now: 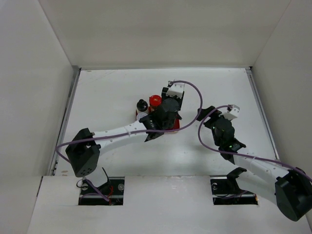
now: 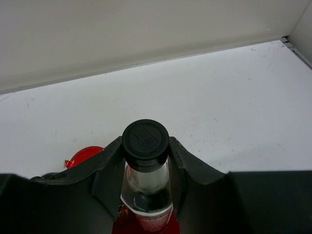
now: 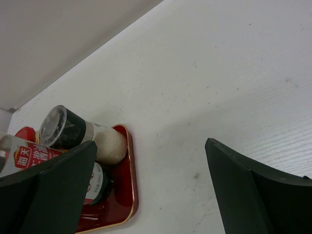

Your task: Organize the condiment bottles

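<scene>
My left gripper is shut on the neck of the tall clear bottle, just under its black cap. The bottle stands upright on the red tray. In the top view the left gripper hides this bottle. A black-capped bottle and the red-capped jar stand just left of it. My right gripper is open and empty over bare table right of the tray. Its view shows a dark-lidded shaker with white contents and a red-labelled bottle.
White walls enclose the table on the left, back and right. The right arm sits to the right of the tray. The red cap also shows at the left of the left wrist view.
</scene>
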### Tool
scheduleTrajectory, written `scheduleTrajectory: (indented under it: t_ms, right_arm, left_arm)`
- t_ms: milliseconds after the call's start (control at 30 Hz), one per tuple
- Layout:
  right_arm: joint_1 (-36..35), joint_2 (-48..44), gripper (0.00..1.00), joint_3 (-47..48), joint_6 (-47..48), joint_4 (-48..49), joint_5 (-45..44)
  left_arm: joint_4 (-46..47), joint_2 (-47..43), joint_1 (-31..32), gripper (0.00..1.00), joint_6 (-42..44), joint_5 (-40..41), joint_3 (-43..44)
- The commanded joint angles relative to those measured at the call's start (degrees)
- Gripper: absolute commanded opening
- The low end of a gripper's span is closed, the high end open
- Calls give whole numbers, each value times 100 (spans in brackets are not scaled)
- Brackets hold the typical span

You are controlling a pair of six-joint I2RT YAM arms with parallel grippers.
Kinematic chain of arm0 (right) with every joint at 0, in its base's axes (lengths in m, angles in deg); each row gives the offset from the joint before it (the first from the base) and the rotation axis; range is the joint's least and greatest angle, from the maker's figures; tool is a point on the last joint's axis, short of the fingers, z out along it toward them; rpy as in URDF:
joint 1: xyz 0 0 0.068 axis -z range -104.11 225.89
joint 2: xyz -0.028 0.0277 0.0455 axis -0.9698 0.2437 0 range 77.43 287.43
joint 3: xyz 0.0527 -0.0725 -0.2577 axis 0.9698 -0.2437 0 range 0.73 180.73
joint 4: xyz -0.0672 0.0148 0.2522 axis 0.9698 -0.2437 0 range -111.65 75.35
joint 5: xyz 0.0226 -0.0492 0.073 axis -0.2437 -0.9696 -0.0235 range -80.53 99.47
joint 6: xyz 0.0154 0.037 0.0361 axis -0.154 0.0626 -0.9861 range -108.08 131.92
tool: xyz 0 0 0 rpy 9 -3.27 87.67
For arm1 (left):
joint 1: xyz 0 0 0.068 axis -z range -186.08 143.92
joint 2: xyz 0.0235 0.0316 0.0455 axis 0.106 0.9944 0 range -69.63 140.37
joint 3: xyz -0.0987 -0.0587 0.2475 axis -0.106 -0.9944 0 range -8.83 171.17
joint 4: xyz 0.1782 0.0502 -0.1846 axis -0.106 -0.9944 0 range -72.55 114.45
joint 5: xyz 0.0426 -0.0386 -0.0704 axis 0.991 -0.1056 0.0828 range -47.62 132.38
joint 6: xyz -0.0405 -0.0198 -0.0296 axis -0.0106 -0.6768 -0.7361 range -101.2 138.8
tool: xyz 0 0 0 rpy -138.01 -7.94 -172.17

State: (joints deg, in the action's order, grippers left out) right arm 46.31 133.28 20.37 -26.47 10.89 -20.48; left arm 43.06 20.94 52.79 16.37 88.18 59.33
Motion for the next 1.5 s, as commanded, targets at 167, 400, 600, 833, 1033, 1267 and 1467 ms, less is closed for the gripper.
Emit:
scheduleTrajectory:
  t_ms: [167,400,600,833,1033,1267,1467]
  right_arm:
    - [19,-110,100,-83,-37,153,7]
    - [10,-75,100,-65,-11,153,7]
    - [10,-84,100,-65,-10,153,7]
    - [10,-92,100,-57,-10,136,16]
    - [10,-92,100,-48,-10,135,16]
    - [10,-57,100,-21,7,127,16]
    - [10,-31,100,-13,16,118,16]
  left_arm:
    - [1531,-127,32,10,-371,-36,-470]
    - [1532,-39,120,13,-679,43,-663]
    - [1602,-91,173,36,-793,359,-901]
    - [1602,-197,181,78,-785,386,-962]
    - [1602,-443,182,100,-758,491,-1138]
    - [1602,-1189,190,100,-583,798,-1375]
    - [1602,-2445,-47,100,-582,895,-2094]
